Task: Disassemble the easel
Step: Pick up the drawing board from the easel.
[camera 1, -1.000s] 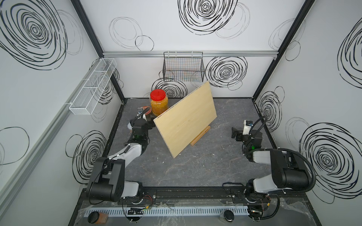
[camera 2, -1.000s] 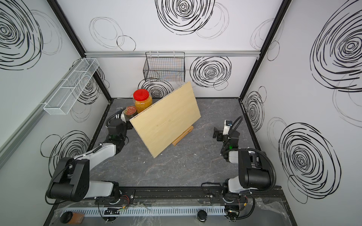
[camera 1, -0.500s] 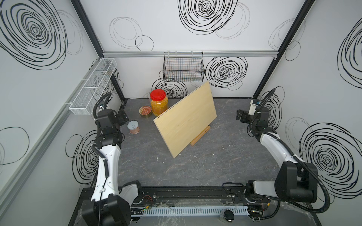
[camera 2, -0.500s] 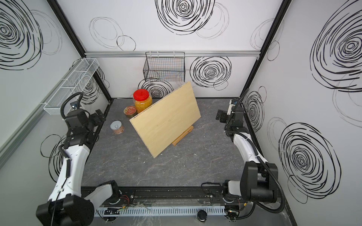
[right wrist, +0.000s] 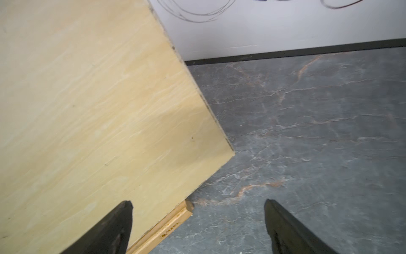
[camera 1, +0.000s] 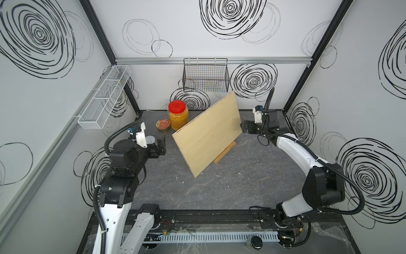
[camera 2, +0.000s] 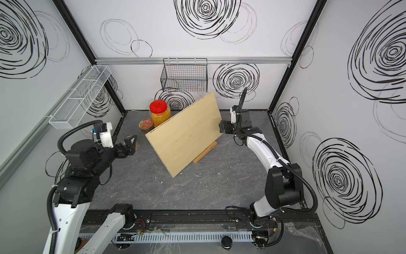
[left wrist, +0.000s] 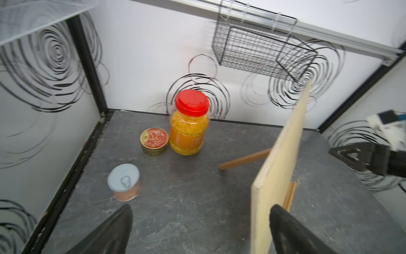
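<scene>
The easel (camera 1: 224,152) stands mid-table, mostly hidden behind a large pale plywood board (camera 1: 208,134) that leans on it. Only its honey-brown ledge strip (right wrist: 162,231), with a small dark logo, and one rear leg (left wrist: 243,159) show. My left gripper (camera 1: 162,146) is open, left of the board's near-left edge and apart from it; the left wrist view (left wrist: 200,211) shows bare table between its fingers. My right gripper (camera 1: 243,128) is open beside the board's right edge. In the right wrist view (right wrist: 197,204) one finger overlaps the board's face, without touching it.
A red-lidded jar (camera 1: 178,114) and a flat round tin (camera 1: 163,125) stand behind the board at back left. A small pull-tab can (left wrist: 124,182) sits near my left gripper. A black wire basket (camera 1: 205,75) and a white mesh shelf (camera 1: 103,96) hang on the walls.
Both arms have swung in from the side walls toward the board, the left to its left edge, the right to its right edge. Board and easel have not moved.
</scene>
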